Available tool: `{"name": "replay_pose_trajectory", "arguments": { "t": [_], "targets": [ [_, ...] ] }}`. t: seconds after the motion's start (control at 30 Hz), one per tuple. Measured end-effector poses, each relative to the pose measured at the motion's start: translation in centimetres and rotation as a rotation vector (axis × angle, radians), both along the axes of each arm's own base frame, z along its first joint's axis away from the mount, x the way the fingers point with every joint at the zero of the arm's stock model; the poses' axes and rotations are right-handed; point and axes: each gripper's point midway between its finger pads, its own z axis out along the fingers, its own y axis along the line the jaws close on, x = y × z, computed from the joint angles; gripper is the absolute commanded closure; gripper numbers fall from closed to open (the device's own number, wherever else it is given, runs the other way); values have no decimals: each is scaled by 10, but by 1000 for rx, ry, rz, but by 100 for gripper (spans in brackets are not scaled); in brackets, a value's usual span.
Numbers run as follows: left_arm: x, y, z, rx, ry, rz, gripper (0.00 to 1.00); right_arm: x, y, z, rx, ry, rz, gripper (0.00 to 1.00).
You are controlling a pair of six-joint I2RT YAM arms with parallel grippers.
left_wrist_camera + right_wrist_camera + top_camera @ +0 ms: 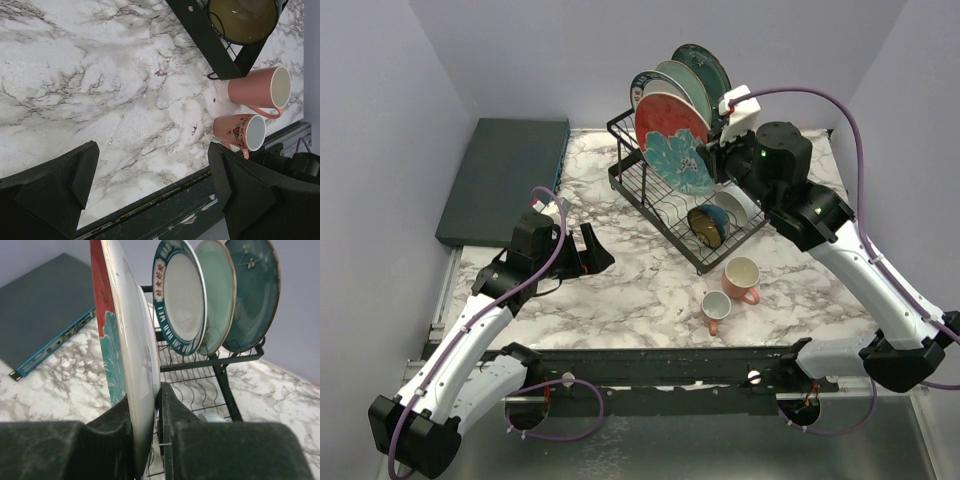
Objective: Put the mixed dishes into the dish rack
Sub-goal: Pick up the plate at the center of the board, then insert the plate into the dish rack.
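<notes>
Right jaws pinch the red-and-teal plate [107,345] edge-on; three plates [182,305] stand in the rack [215,365] just beyond them. Left jaws gape over marble surface [100,75], two mugs [252,87] ahead.

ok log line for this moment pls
right jaws: shut on red-and-teal plate, upright at dish rack | left jaws: open, empty, over table | pink mugs: two on table, not racked
</notes>
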Motion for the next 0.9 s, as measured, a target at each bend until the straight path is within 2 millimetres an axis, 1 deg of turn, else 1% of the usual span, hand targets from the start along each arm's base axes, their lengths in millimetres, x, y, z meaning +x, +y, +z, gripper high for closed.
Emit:
{"name": "replay_pose_trajectory", "arguments": {
  "t": [0.23,0.43,0.63,0.9],
  "targets": [
    [0,0,0,0,1,0,1,29,9,19,-33,-109,-41,100],
    [0,0,0,0,0,0,1,51,15,27,-63,-191,-82,100],
    [0,0,0,-1,-1,0,1,65,22,26,-76,-224,-101,100],
    [-1,1,-1,-1,-4,-1,1,79,31,12,-107,-221,-107,100]
  ]
}}
